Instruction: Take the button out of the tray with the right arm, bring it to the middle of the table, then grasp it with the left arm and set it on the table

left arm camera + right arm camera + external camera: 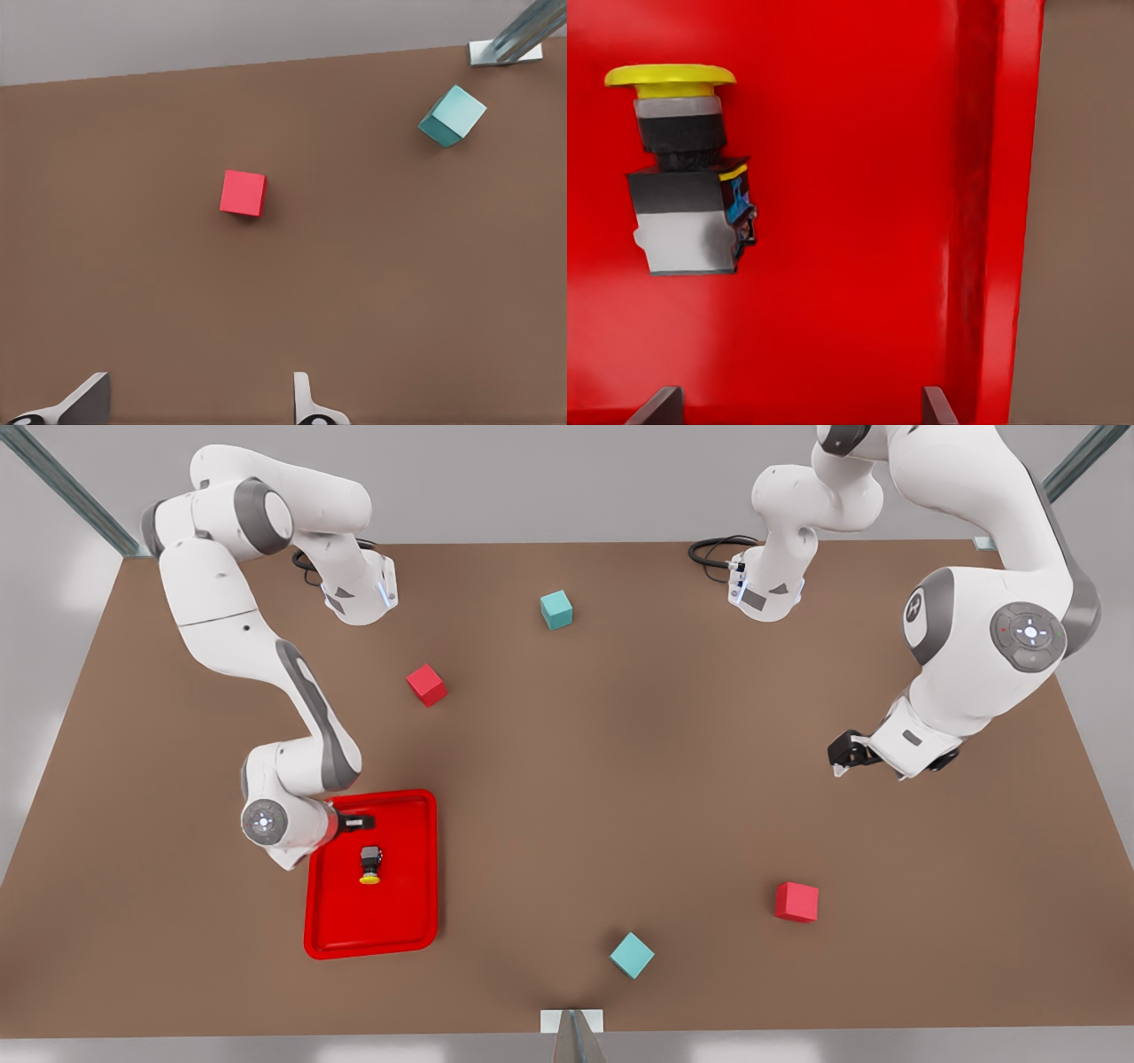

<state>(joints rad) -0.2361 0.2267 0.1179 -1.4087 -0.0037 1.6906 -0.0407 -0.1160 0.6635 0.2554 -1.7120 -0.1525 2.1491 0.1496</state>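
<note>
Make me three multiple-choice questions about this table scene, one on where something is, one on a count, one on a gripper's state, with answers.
1. Where is the button?
A. in the tray
B. on the bare table
C. held in a gripper

2. How many cubes are on the table?
A. two
B. four
C. six

3. How are the right gripper fingers set?
A. shut on the button
B. shut on a cube
C. open

Answers: 1 A, it lies on its side on the red floor. 2 B, two red, two teal. 3 C, both fingers stand apart, the button lying beyond them.
</note>
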